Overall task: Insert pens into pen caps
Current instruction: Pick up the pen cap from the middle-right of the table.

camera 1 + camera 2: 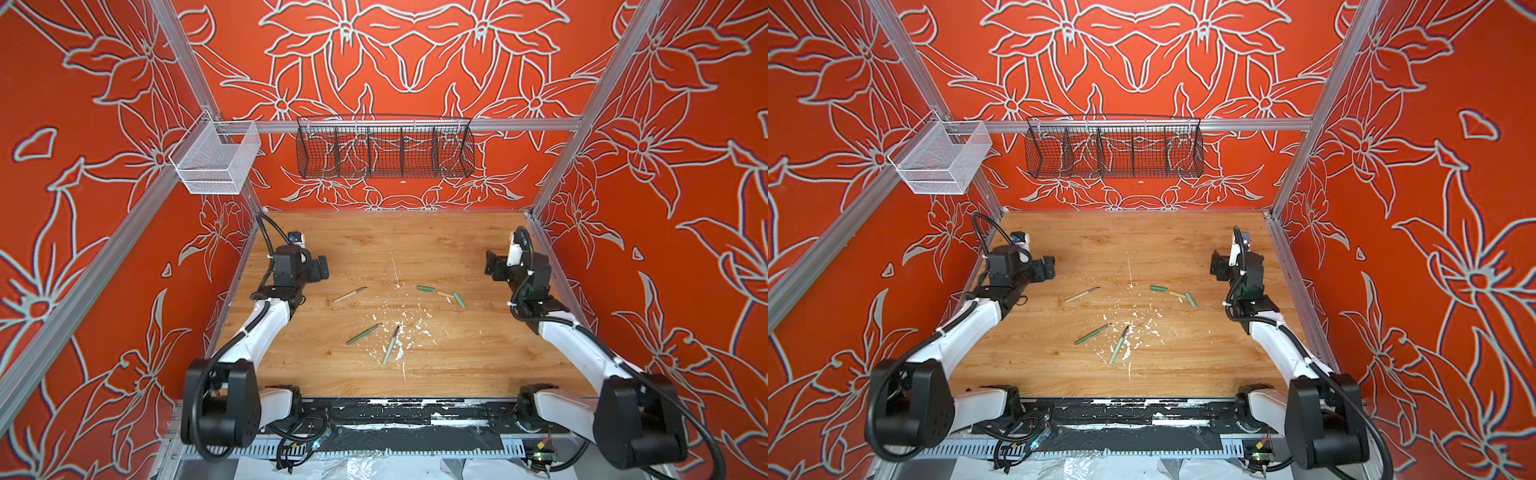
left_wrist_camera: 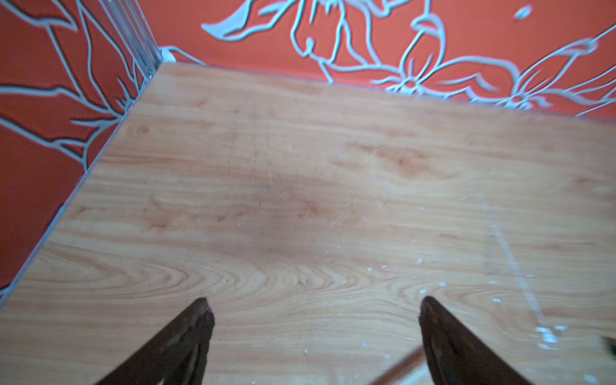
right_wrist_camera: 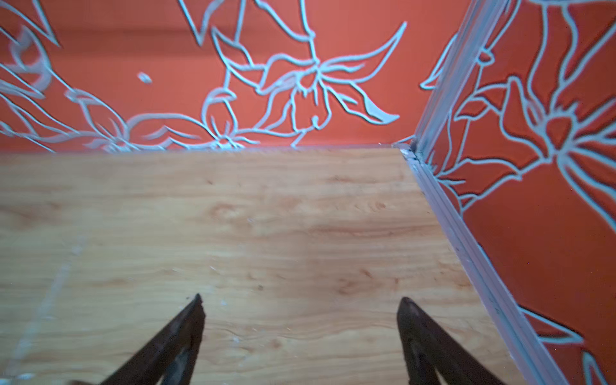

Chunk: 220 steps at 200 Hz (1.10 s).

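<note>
The left end effector point(image 2: 315, 300) and right end effector point(image 3: 302, 298) gape empty; the tan pen point(image 1: 350, 294), left of the tan cap point(image 1: 444, 294), seems light, stiff, rollable: pinch mid-barrel.

Left gripper point(image 2: 315, 300), right gripper point(image 3: 302, 297): jaws spread wide.

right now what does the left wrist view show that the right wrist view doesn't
Only the left wrist view: a blurred sliver of what looks like the tan pen beside one finger.
Only the right wrist view: the table's far right corner, with no pen or cap in sight.
Both: the left end effector and the right end effector are each open and empty over the wood table, with the orange floral wall behind.
</note>
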Available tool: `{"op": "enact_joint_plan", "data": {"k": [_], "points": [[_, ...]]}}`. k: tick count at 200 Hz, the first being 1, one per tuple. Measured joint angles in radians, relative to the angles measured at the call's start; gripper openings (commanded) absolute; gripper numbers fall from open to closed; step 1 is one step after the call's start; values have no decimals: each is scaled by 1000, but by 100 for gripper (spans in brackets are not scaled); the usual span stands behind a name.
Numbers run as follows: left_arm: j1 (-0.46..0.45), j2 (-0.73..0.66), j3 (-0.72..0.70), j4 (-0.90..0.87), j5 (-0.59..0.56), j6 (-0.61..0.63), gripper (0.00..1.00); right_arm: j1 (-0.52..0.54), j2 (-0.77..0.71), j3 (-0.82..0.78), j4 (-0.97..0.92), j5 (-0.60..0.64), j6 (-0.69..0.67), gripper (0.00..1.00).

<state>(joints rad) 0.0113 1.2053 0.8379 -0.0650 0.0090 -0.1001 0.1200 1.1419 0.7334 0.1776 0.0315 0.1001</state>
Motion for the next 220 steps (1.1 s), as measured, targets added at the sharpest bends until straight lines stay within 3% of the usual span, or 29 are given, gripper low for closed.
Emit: {"op": "enact_joint_plan", "data": {"k": [25, 47, 61, 118, 146, 175, 220], "points": [[-78, -114, 82, -165, 36, -60, 96, 150, 59, 217, -224, -32, 45, 83], [-229, -240, 74, -272, 18, -103, 96, 312, 187, 379, -385, -70, 47, 82], [-305, -306, 71, -333, 10, -124, 96, 363, 259, 431, -473, -107, 45, 81], [-379, -340, 76, -499, 8, -156, 96, 412, 404, 499, -764, -145, 52, 77], [-409, -397, 6, -468, -2, -162, 96, 464, 377, 467, -840, -55, 108, 78], [-412, -507, -93, -414, 61, -156, 97, 505, 360, 442, -915, 41, 154, 77], [-457, -502, -5, -470, 95, -188, 97, 460, 382, 437, -962, 125, 193, 72]]}}
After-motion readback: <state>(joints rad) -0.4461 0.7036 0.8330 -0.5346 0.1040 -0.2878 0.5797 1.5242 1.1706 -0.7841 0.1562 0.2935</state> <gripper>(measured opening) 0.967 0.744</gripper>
